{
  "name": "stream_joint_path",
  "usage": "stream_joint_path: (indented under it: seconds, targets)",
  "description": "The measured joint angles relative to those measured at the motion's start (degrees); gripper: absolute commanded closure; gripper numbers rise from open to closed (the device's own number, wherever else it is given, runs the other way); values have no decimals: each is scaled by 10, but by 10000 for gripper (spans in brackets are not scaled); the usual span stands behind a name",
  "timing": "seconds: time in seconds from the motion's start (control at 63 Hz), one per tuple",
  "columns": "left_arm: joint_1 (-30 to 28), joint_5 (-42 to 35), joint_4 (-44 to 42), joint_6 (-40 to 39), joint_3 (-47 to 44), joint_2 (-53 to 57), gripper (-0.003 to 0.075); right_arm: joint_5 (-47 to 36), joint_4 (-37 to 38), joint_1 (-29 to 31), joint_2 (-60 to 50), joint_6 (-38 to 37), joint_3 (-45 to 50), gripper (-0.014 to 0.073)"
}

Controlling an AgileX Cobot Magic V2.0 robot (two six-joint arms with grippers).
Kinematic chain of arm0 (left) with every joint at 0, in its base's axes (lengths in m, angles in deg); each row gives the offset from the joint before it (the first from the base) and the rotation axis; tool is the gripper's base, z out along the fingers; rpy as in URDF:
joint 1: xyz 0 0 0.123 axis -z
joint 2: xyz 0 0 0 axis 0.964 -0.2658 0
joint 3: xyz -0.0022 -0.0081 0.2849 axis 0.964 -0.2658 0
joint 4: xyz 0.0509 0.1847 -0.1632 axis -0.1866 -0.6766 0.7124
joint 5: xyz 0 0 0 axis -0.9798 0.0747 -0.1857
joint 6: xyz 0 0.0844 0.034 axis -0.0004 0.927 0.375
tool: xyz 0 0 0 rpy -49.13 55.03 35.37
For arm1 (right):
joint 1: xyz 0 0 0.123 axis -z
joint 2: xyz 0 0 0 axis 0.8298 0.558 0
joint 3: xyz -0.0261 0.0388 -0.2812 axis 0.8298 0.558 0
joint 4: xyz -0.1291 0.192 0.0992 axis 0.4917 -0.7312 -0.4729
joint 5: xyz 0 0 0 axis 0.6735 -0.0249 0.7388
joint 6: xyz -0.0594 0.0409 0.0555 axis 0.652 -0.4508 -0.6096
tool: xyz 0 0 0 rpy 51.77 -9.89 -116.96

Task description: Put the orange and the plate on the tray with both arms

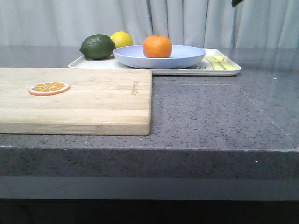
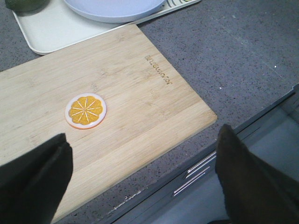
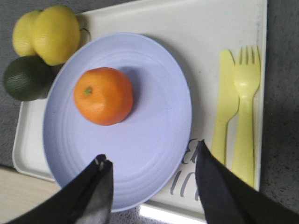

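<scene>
While both of my arms hang above the grey speckled countertop (image 1: 210,112), my left gripper (image 2: 142,179) stands with its dark fingers (image 2: 35,179) spread wide, holding nothing and touching nothing. Below it lies the pale wooden cutting board (image 2: 121,98), bearing a flat round orange slice (image 2: 85,110) near its middle.

My right gripper (image 3: 152,186) is likewise wide open and empty, its black fingers (image 3: 91,196) apart above the near edge of the large, shallow, round lavender-blue plate (image 3: 140,140). I cannot tell whether either tip touches the plate.

The whole round bright-orange fruit (image 3: 103,95) sits on the plate, off its centre, green stem dimple up. The plate rests on the flat rectangular cream-white tray (image 3: 187,28), which lies on the countertop just behind the board.

Also on the tray: a yellow plastic knife (image 3: 224,107) and fork (image 3: 246,112) side by side, just beside the plate. Two yellow lemons (image 3: 56,32) and a dark green avocado (image 3: 25,79) cluster at the plate's other side, at the tray's edge.
</scene>
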Motion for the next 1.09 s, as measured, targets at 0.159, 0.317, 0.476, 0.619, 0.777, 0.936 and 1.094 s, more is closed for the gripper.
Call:
stream_joint_path:
  seconds: [0.159,0.317,0.476,0.619,0.777,0.936,1.094]
  targets:
    - [0,0,0,0,0,0,120,14,7,-3,-108,54,32,173]
    - [0,0,0,0,0,0,120,10,52,-3,-229,87,129,173]
    - [0,0,0,0,0,0,120,-7,103,-3,-347,112,254,173]
    - [0,0,0,0,0,0,120,-19,137,-3,-450,117,361,173]
    - [0,0,0,0,0,0,120,-23,143,-3,-555,118,470,173]
    - [0,0,0,0,0,0,120,-25,145,-3,-648,118,566,173]
    - [0,0,0,0,0,0,120,-24,161,-3,-739,118,650,173]
